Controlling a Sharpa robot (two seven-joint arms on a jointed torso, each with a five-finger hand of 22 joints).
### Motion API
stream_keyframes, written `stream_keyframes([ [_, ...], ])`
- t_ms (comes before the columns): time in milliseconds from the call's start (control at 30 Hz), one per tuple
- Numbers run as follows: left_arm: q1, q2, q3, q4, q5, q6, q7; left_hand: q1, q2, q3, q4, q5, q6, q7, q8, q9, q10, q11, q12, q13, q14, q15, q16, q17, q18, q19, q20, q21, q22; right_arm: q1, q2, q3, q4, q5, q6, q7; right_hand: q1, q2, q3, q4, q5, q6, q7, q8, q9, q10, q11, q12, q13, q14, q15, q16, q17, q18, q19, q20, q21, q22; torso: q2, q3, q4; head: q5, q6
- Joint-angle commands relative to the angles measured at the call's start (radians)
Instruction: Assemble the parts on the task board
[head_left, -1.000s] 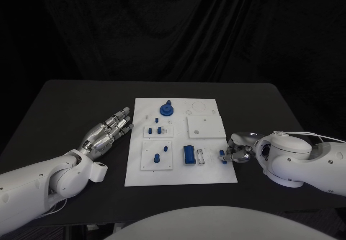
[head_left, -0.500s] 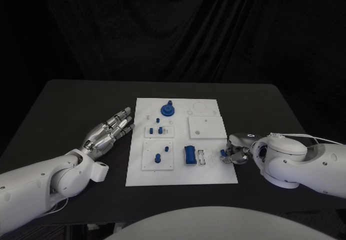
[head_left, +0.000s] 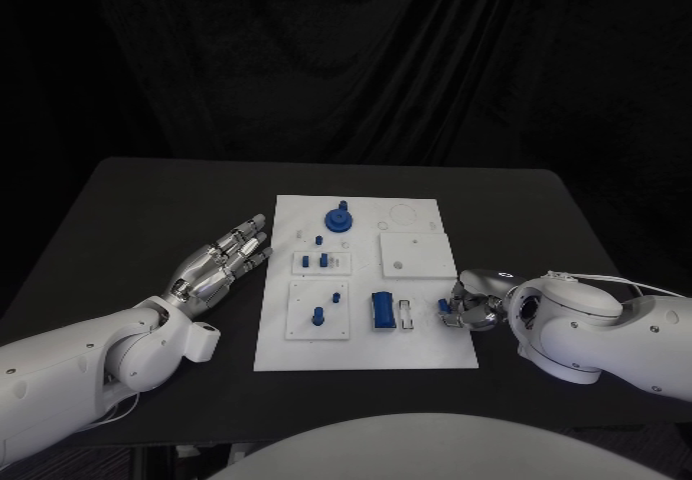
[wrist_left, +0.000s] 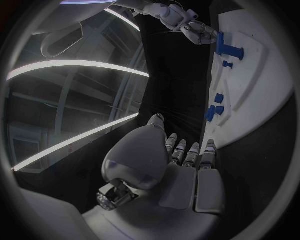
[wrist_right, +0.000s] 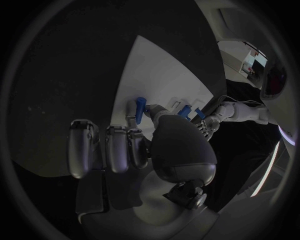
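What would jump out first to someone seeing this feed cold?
The white task board in the middle of the black table, dotted with small blue parts, the largest a blue block near the right hand. Next, the right hand at the board's right edge, its fingers by a blue part there, and the left hand flat beside the board's left edge.

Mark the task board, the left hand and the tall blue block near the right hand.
task board (head_left: 433, 350), head view, bare white near corner.
left hand (head_left: 219, 262), head view, back of the hand, fingers stretched flat.
tall blue block (head_left: 381, 309), head view, middle of its top face.
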Motion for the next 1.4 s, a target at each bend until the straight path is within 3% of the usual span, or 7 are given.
stream_keyframes([
  [33,-0.002,0.002,0.001,0.001,0.004,0.013,0.061,0.011,-0.003,-0.001,-0.007,0.006,0.001,0.011,0.002,0.002,-0.001,0.008,0.005,0.001,0.003,0.007,-0.004,-0.001,0.003,0.0,0.008,0.006,0.0,-0.004,-0.007,-0.004,0.019,0.221,-0.08,0.085,-0.031,-0.004,0.184,-0.164,0.023,-0.001,-0.003,0.014,-0.089,0.106,0.005,0.003,0.263,0.07,0.005,0.006,0.065,0.013,0.045,0.005,0.003,0.215,0.0,0.0,-0.0002,0.0,0.0],
  [367,-0.002,0.008,0.001,-0.002,0.004,0.014,0.058,0.011,-0.003,-0.001,-0.007,0.006,0.001,0.011,0.002,0.002,-0.001,0.008,0.005,0.001,0.003,0.007,-0.004,-0.001,0.003,0.0,0.008,0.006,0.0,0.02,0.006,-0.003,0.041,0.439,-0.101,0.171,-0.064,-0.001,0.203,-0.16,0.016,-0.001,-0.005,0.023,-0.08,0.106,0.004,0.003,0.263,0.072,0.005,0.011,0.072,0.012,0.046,0.004,0.005,0.216,0.001,0.0007,-0.0005,-0.004,0.0],
  [900,-0.002,0.01,0.001,-0.004,0.004,0.016,0.055,0.013,-0.003,0.0,-0.009,0.008,0.001,0.013,0.002,0.002,0.0,0.008,0.006,0.001,0.003,0.007,-0.004,-0.001,0.003,0.0,0.008,0.006,-0.001,0.024,0.062,-0.003,-0.005,0.489,-0.08,0.189,-0.088,0.001,0.208,-0.153,-0.001,-0.013,-0.004,0.026,-0.075,0.106,0.005,0.003,0.263,0.071,0.005,0.011,0.071,0.013,0.045,0.004,0.004,0.215,0.0,0.0008,0.0001,0.0,0.0],
  [1133,-0.002,0.011,0.001,-0.005,0.004,0.018,0.053,0.013,-0.003,0.0,-0.009,0.008,0.001,0.013,0.002,0.002,0.0,0.008,0.006,0.001,0.003,0.007,-0.004,-0.001,0.003,0.0,0.008,0.006,-0.001,0.024,0.077,-0.004,-0.026,0.465,-0.063,0.175,-0.115,-0.001,0.204,-0.143,-0.043,-0.02,-0.005,0.028,-0.073,0.106,0.004,0.003,0.263,0.07,0.005,0.009,0.067,0.014,0.044,0.004,0.001,0.214,0.0,0.0004,-0.0001,0.005,0.0],
  [1267,-0.002,0.011,0.001,-0.005,0.004,0.018,0.052,0.013,-0.003,0.0,-0.009,0.008,0.001,0.013,0.002,0.002,0.0,0.008,0.006,0.001,0.003,0.007,-0.004,-0.001,0.003,0.0,0.008,0.006,-0.001,0.024,0.082,-0.004,-0.033,0.439,-0.055,0.163,-0.143,-0.002,0.193,-0.124,-0.102,-0.023,-0.005,0.027,-0.077,0.106,0.004,0.003,0.263,0.07,0.005,0.009,0.065,0.013,0.044,0.005,0.001,0.214,0.0,-0.0001,0.0004,0.006,0.0],
  [1400,-0.003,0.012,0.001,-0.006,0.004,0.02,0.051,0.013,-0.003,0.0,-0.009,0.008,0.001,0.013,0.002,0.002,0.0,0.008,0.006,0.001,0.003,0.007,-0.004,-0.001,0.003,0.0,0.008,0.006,-0.001,0.024,0.086,-0.004,-0.037,0.415,-0.046,0.155,-0.172,-0.007,0.163,-0.102,-0.11,-0.023,-0.004,0.025,-0.082,0.106,0.006,0.003,0.263,0.07,0.006,0.009,0.064,0.014,0.043,0.006,-0.001,0.213,0.001,0.0001,0.0001,0.004,0.0],
])
